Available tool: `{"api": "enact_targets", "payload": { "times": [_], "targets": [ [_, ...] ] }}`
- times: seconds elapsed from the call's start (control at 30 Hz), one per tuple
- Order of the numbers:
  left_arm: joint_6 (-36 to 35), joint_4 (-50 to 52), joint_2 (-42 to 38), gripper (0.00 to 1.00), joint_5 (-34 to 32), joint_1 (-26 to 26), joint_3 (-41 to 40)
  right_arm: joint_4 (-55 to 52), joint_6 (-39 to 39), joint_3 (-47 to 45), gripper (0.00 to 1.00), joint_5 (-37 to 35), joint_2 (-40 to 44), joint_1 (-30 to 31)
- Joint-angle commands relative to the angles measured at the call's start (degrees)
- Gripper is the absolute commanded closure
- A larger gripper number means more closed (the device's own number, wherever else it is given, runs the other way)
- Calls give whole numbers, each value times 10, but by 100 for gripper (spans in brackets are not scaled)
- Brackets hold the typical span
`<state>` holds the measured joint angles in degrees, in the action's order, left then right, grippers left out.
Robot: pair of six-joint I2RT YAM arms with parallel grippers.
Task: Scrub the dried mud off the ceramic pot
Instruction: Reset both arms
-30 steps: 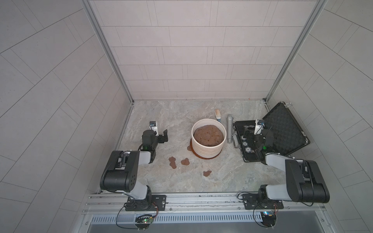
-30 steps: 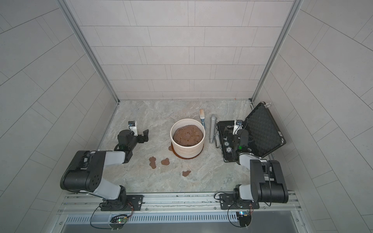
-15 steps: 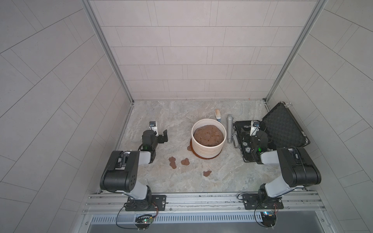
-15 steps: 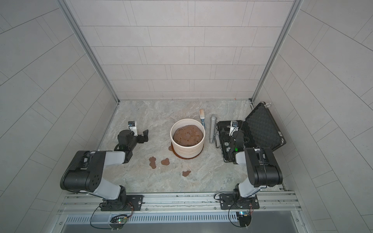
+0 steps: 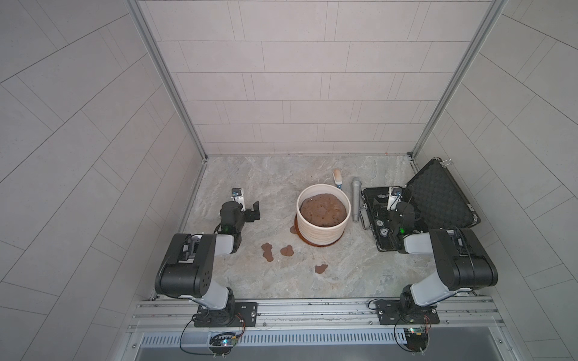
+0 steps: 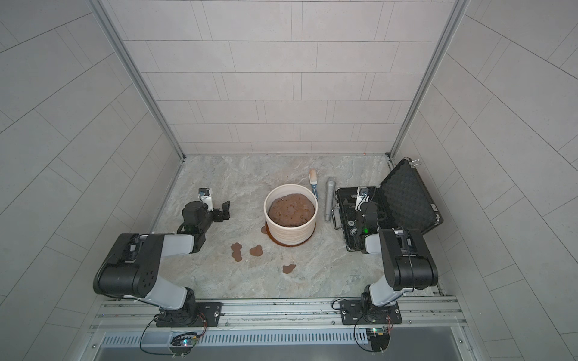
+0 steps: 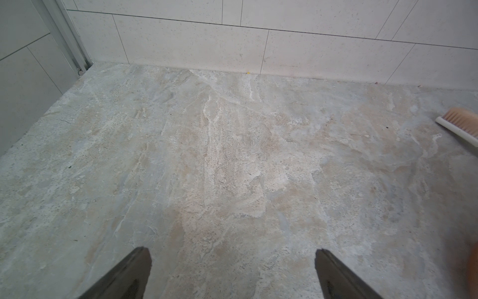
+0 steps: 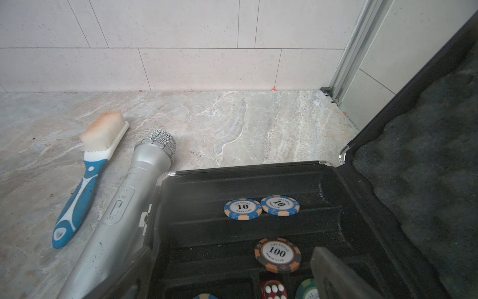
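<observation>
The cream ribbed ceramic pot (image 5: 320,233) (image 6: 292,234) stands mid-floor on a reddish-brown saucer, filled with a brown soil mound. Flat patches of dried mud (image 5: 267,251) (image 6: 236,251) lie on the stone floor in front of it, and one (image 5: 293,229) touches the saucer. My left gripper (image 5: 254,212) (image 6: 223,211) (image 7: 231,251) hovers open and empty left of the pot, over bare floor. My right gripper (image 5: 383,212) (image 6: 350,212) (image 8: 231,249) is open over the case tray, holding nothing.
A blue-and-white brush (image 5: 337,178) (image 6: 313,181) (image 8: 85,181) (image 7: 460,124) and a silver microphone (image 5: 356,200) (image 6: 329,200) (image 8: 124,207) lie behind and right of the pot. An open black case (image 5: 438,200) (image 8: 207,181) holds poker chips (image 8: 242,208) and a red die (image 8: 274,290). Tiled walls enclose the floor.
The right arm has raised its elbow and its gripper has shifted slightly left over the case. The left arm has not moved.
</observation>
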<state>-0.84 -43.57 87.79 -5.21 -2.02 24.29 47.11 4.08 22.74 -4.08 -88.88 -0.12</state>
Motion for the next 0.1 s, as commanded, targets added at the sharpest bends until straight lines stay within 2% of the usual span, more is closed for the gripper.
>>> {"api": "enact_targets", "payload": {
  "times": [0.0, 0.07],
  "targets": [
    [4, 3, -2, 0, 1, -2, 5, -4, 2, 8, 0, -3, 6, 1],
    [4, 3, -2, 0, 1, -2, 5, -3, 1, 7, 0, -3, 7, 1]
  ]
}}
